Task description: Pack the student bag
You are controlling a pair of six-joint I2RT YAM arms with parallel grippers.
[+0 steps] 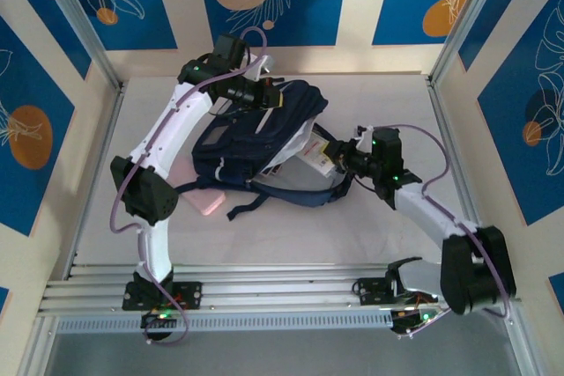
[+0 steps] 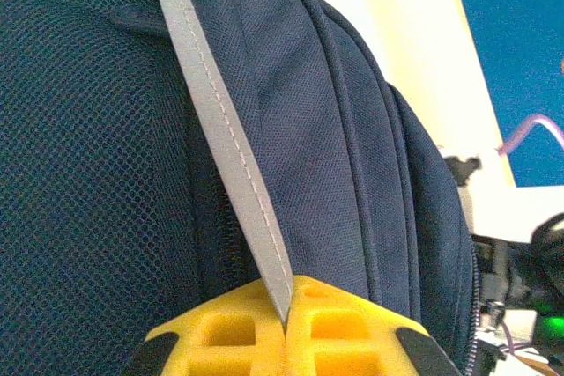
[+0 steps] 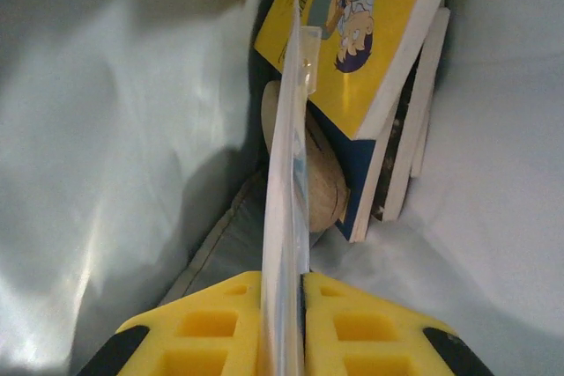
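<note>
The bag [image 1: 256, 143] lies in the middle of the table [image 1: 388, 217]. Its long axis runs about from 9 o'clock to 3 o'clock, and its open mouth points to 3 o'clock, toward the right arm. Its dark straps trail on the table at the 6 o'clock side. A pink flat thing [image 1: 211, 204] lies at the bag's 7 o'clock corner, partly under it.

The left arm rises from its base and bends at the elbow at 9 o'clock of the bag. From there it reaches up to 1 o'clock, and the wrist turns to 3 o'clock over the bag's far edge. The left gripper [image 2: 286, 328] is pressed together and pinches the grey stripe [image 2: 229, 147] beside a mesh panel.

The right arm has its elbow low at 4 o'clock and stretches toward 10 o'clock. The right gripper [image 3: 284, 305] is at the mouth of the bag. Its jaws pinch a thin clear sleeve [image 3: 286, 173], which stands on edge. Behind the sleeve, inside the pale lining [image 3: 132, 129], a yellow book [image 3: 370, 33] leans on other books, and a tan round thing [image 3: 326, 187] sits below it.
</note>
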